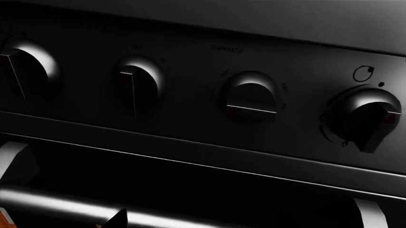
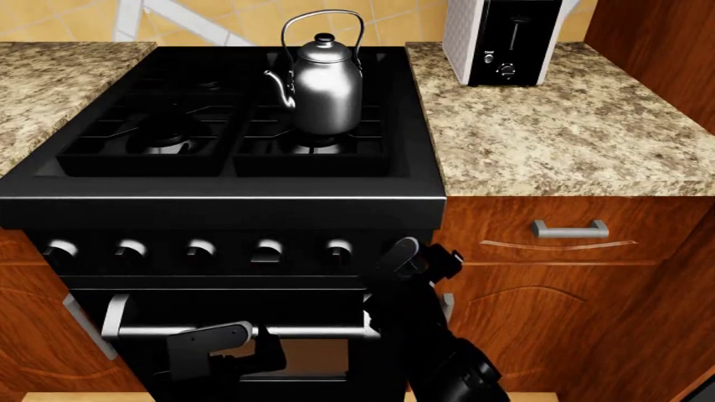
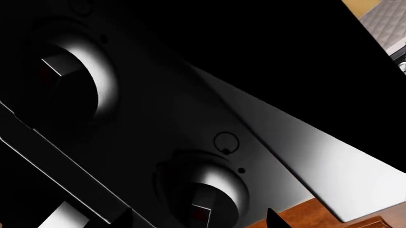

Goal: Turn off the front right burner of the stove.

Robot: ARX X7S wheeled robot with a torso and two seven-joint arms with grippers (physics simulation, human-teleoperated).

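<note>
The stove [image 2: 223, 209] is a black gas range with a row of silver-tipped knobs along its front. The front right burner [image 2: 316, 149] sits under the steel kettle [image 2: 324, 79], mostly hidden by it. My right gripper [image 2: 404, 249] is up at the rightmost knob [image 3: 204, 199]. It is open, with one fingertip [image 3: 123, 219] on each side of that knob. My left gripper [image 2: 218, 343] hangs lower, in front of the oven-door bar handle [image 1: 57, 204]. It looks open and empty, and only one of its fingertips [image 1: 117, 219] shows.
A white and black toaster [image 2: 503, 38] stands on the granite counter [image 2: 558, 142] to the right of the stove. Below the counter is a wooden drawer with a metal pull [image 2: 570, 228]. More granite counter [image 2: 45, 84] lies to the left.
</note>
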